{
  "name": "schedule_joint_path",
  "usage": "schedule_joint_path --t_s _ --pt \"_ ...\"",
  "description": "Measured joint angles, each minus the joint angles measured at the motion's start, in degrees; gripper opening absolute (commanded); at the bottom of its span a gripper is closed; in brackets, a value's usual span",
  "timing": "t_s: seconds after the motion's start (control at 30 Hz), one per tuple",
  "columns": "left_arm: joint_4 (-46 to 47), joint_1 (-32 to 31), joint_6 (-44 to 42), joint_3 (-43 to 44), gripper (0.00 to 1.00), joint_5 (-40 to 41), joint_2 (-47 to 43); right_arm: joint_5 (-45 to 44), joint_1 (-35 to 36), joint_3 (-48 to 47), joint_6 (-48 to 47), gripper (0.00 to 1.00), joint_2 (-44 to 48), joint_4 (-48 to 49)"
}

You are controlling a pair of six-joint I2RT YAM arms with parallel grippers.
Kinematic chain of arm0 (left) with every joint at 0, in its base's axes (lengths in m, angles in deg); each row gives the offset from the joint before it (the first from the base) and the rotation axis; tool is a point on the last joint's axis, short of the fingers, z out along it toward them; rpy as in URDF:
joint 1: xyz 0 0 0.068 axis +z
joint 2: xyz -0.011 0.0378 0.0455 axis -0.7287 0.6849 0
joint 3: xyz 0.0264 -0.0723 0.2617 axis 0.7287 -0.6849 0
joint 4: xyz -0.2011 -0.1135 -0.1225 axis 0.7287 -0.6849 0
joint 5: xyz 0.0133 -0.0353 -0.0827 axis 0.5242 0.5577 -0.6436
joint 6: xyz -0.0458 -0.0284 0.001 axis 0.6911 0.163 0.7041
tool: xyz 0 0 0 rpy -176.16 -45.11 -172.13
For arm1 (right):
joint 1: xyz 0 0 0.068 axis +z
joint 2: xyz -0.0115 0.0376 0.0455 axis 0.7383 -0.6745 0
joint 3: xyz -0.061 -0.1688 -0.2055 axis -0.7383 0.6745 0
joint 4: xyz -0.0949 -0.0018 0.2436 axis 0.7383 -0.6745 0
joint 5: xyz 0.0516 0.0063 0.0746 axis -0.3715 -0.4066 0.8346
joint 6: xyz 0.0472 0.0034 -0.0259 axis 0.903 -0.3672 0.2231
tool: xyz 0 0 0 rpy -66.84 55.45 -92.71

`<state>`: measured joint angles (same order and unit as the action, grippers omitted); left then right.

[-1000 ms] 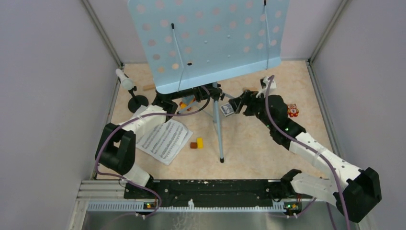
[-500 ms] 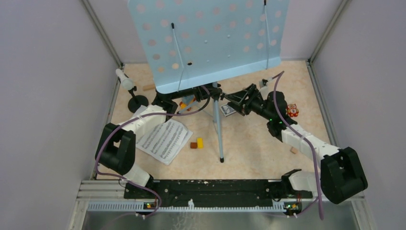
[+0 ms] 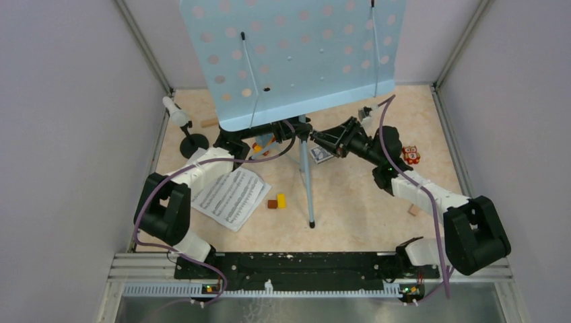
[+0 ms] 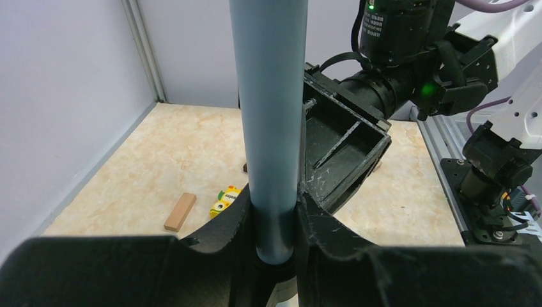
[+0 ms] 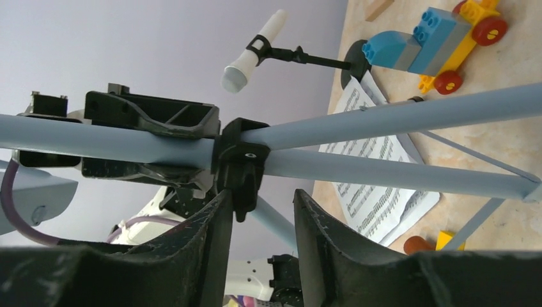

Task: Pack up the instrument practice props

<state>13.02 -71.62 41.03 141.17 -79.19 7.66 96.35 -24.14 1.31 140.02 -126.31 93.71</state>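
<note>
The light-blue perforated music rack (image 3: 296, 54) stands on its tripod at the back. My left gripper (image 3: 286, 131) is shut on its grey-blue pole (image 4: 271, 128), which fills the gap between the fingers in the left wrist view (image 4: 273, 211). My right gripper (image 3: 320, 140) is open beside the pole from the right. Its fingers (image 5: 211, 230) sit just below the black tripod collar (image 5: 246, 160), whose lower tip dips between them. The white microphone (image 3: 176, 113) sits in a black round-based holder (image 3: 194, 142) at the left. Sheet-music pages (image 3: 229, 196) lie on the floor. The blue microphone is out of view.
The blue-and-orange toy car (image 5: 434, 41) lies behind the pole. A card deck (image 3: 320, 155) lies under my right gripper. Small blocks (image 3: 277, 201) lie near the tripod leg (image 3: 308, 195); an orange block (image 3: 411, 155) and a wooden block (image 3: 412, 210) lie at right. Walls enclose three sides.
My right arm has swung in and its gripper has moved left to the tripod collar. My left gripper has stayed shut on the pole.
</note>
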Motion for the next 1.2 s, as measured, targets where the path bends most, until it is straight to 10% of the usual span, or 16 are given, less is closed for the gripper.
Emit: schedule_joint_path --t_s 0.2,0.4,0.7,1.2 --pt "-0.4 0.0 -0.2 0.2 0.0 0.0 0.0 1.0 0.0 -2.1 -1.9 0.29 -1.1 -0.2" --pt "-0.8 0.1 -0.3 0.3 0.0 0.0 0.0 2.6 0.0 -4.1 -3.4 0.0 -2.7 0.6" --pt "-1.2 0.1 -0.5 0.5 0.0 0.0 0.0 4.5 -0.2 -3.4 -12.5 0.0 -3.4 5.2" --pt "-1.9 -0.4 -0.6 0.8 0.0 -3.3 0.0 3.7 6.1 2.0 -80.6 0.0 6.1 6.8"
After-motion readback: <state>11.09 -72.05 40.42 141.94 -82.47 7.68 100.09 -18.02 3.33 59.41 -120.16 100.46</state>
